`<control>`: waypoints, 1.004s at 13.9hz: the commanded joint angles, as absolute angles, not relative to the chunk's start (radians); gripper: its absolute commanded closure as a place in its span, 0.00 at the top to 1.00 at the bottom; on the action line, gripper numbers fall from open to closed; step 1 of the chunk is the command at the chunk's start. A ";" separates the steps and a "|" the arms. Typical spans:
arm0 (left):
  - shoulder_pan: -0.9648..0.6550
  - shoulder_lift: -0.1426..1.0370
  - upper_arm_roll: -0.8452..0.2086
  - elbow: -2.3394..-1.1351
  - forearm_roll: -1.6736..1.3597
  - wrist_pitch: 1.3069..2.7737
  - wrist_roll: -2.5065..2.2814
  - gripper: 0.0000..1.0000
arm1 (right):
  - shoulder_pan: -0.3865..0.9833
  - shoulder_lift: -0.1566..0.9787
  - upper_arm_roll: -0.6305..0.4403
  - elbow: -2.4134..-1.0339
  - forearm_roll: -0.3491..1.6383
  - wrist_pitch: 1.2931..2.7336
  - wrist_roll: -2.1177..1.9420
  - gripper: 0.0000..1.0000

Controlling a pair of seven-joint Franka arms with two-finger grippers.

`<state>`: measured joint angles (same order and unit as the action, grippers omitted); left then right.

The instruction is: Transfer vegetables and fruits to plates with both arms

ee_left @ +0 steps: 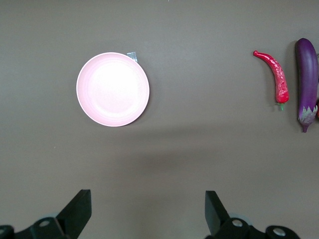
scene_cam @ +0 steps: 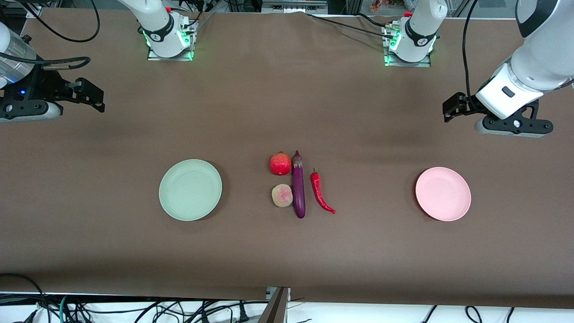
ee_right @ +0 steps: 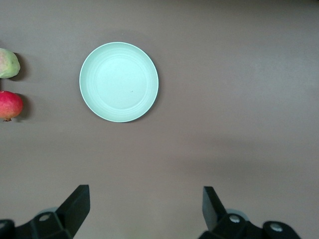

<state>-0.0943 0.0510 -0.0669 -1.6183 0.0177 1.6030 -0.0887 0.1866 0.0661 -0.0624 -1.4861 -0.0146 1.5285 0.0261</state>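
The purple eggplant [scene_cam: 298, 186] lies mid-table, with the red pomegranate [scene_cam: 280, 163] and the blotched peach [scene_cam: 282, 196] beside it toward the right arm's end and the red chili pepper [scene_cam: 321, 193] toward the left arm's end. The pale green plate [scene_cam: 190, 189] sits toward the right arm's end, the pink plate [scene_cam: 443, 194] toward the left arm's. My left gripper [scene_cam: 450, 106] hangs open and empty above bare cloth at its end of the table. My right gripper [scene_cam: 92, 95] hangs open and empty at its end. The left wrist view shows the pink plate [ee_left: 113, 89], chili [ee_left: 275, 76] and eggplant [ee_left: 307, 82]; the right wrist view shows the green plate [ee_right: 119, 81], peach [ee_right: 8, 63] and pomegranate [ee_right: 10, 105].
A brown cloth [scene_cam: 287, 251] covers the table. The arm bases [scene_cam: 169, 36] stand at the edge farthest from the front camera. Cables [scene_cam: 134, 309] lie below the near edge.
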 commanded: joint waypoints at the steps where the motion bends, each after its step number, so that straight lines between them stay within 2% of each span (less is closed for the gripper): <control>1: -0.100 0.046 -0.064 -1.615 0.025 1.591 -0.072 1.00 | 0.178 0.069 -0.058 -1.473 0.002 1.526 0.031 1.00; 10: -0.100 0.074 -0.064 -1.606 0.023 1.559 -0.074 1.00 | 0.176 0.069 -0.058 -1.471 0.002 1.526 0.031 1.00; 12: -0.098 0.118 -0.064 -1.601 0.021 1.523 -0.066 1.00 | 0.176 0.069 -0.057 -1.471 0.002 1.526 0.031 1.00; 14: -0.104 0.220 -0.064 -1.574 0.002 1.546 -0.071 1.00 | 0.173 0.069 -0.057 -1.473 0.002 1.528 0.031 1.00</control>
